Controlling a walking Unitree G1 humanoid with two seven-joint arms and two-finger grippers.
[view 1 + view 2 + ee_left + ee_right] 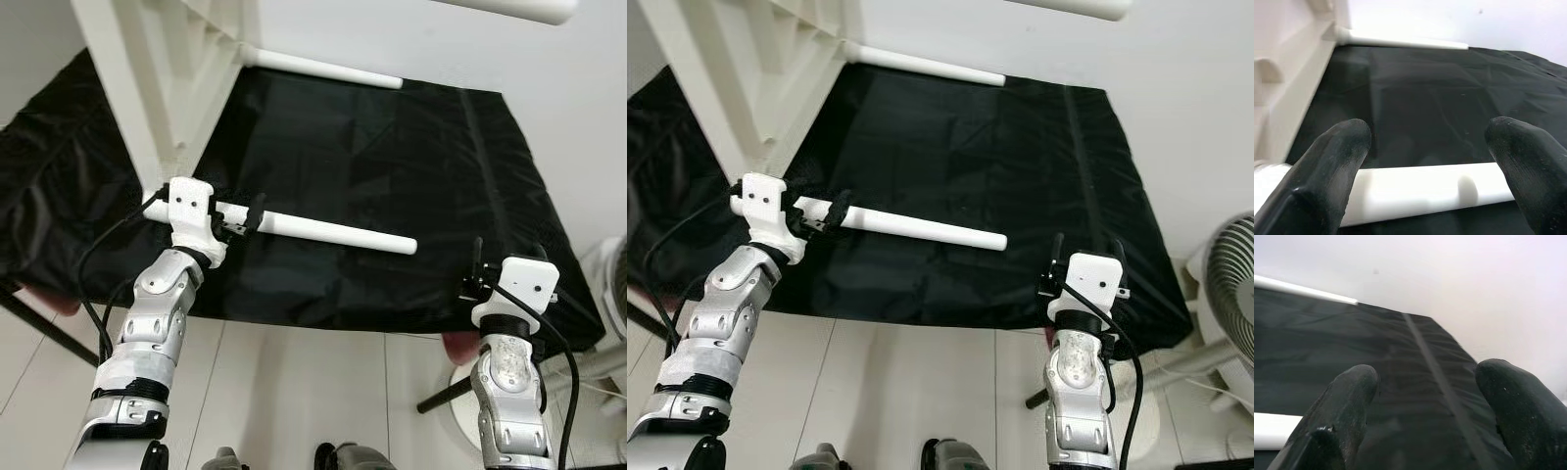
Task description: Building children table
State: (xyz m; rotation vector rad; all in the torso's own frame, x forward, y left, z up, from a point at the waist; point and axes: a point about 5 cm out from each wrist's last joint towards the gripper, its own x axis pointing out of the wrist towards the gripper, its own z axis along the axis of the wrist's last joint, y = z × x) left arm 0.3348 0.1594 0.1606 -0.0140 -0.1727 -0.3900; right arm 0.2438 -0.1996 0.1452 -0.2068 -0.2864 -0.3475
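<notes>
A white round table leg (333, 233) lies on a black cloth (392, 147) near its front edge. My left gripper (245, 217) is at the leg's left end, open. In the left wrist view the leg (1420, 193) runs across just under the two spread fingertips (1347, 142). The white upturned table frame (147, 78) stands at the back left, with a second leg (323, 69) sticking out from it along the far edge of the cloth. My right gripper (505, 253) hovers open over the cloth's front right edge, holding nothing, to the right of the near leg's end (1273, 431).
Another white leg (509, 8) pokes in at the top right. A white fan (1225, 294) stands on the tiled floor to the right of the cloth. White walls are behind and to the right. The cloth's middle and right are bare.
</notes>
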